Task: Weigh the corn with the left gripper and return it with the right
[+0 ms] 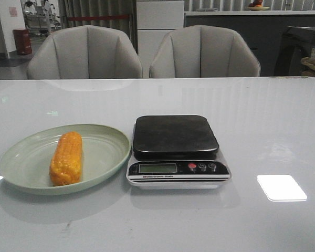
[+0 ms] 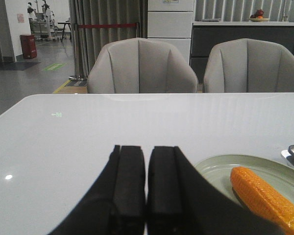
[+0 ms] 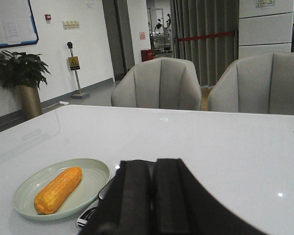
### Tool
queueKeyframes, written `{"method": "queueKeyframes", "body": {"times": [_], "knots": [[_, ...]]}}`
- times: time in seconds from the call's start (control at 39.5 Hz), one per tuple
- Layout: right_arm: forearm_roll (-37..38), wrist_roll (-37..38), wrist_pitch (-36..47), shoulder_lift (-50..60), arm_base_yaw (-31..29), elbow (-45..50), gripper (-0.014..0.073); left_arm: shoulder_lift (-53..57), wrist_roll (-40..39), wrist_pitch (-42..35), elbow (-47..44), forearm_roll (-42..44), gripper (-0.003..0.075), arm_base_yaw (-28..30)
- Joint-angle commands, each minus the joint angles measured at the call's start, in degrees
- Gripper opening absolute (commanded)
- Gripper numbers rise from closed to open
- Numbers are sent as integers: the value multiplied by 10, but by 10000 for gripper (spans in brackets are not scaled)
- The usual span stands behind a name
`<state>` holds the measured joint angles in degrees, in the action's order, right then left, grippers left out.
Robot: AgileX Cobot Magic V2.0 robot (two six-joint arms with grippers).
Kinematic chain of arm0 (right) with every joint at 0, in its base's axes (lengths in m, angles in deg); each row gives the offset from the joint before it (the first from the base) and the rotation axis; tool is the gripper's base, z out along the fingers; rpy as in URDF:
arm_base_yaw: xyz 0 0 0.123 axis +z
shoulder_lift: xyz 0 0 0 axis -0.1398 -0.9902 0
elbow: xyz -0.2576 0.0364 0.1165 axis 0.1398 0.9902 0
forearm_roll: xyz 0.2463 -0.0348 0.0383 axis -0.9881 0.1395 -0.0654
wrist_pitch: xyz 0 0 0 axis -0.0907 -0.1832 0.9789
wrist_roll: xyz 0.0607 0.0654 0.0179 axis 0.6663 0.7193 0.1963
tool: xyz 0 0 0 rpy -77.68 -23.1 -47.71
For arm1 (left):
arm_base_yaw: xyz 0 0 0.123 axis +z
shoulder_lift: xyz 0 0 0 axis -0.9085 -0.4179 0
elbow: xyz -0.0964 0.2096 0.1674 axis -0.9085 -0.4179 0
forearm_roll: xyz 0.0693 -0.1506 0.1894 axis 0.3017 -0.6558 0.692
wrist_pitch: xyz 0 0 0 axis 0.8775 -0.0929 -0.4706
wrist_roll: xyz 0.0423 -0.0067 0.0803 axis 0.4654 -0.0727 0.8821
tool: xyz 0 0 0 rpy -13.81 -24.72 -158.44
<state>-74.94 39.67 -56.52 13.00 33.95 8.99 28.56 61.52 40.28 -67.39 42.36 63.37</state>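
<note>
Black-fingered left end effector (image 2: 146, 188), fingers nearly shut, empty. Short orange-yellow kernelled corn cob (image 1: 66, 158) lies in pale-green oval plate (image 1: 21, 173), at nine o'clock from black-topped scale (image 1: 176, 135). Likely stiff, light, bumpy; grip mid-cob crosswise.

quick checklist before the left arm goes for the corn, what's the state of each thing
1. Corn lying free on the plate, nothing touching it: ok.
2. Scale platform bare, ready for the cob: ok.
3. Scale display showing a zeroed reading: cannot tell, too small to read.
4. Left tool open for a grasp: not ok, fingers are together.
5. Right tool holding nothing, away from the plate: ok.
</note>
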Motion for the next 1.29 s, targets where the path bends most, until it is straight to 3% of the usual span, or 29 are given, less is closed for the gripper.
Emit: {"method": "queueKeyframes", "body": {"times": [0.0,0.41,0.84,1.27], "knots": [[6,-5,44,-12,-2,-21,156,12,0,-48,-17,-6,114,-1],[6,-5,45,-12,-10,-9,156,12,0,-48,-17,-6,114,-1],[6,-5,96,4,-200,71,156,11,0,-48,-17,-6,114,-1],[5,-5,51,49,-243,82,156,11,0,-48,-17,-6,114,-1]]}}
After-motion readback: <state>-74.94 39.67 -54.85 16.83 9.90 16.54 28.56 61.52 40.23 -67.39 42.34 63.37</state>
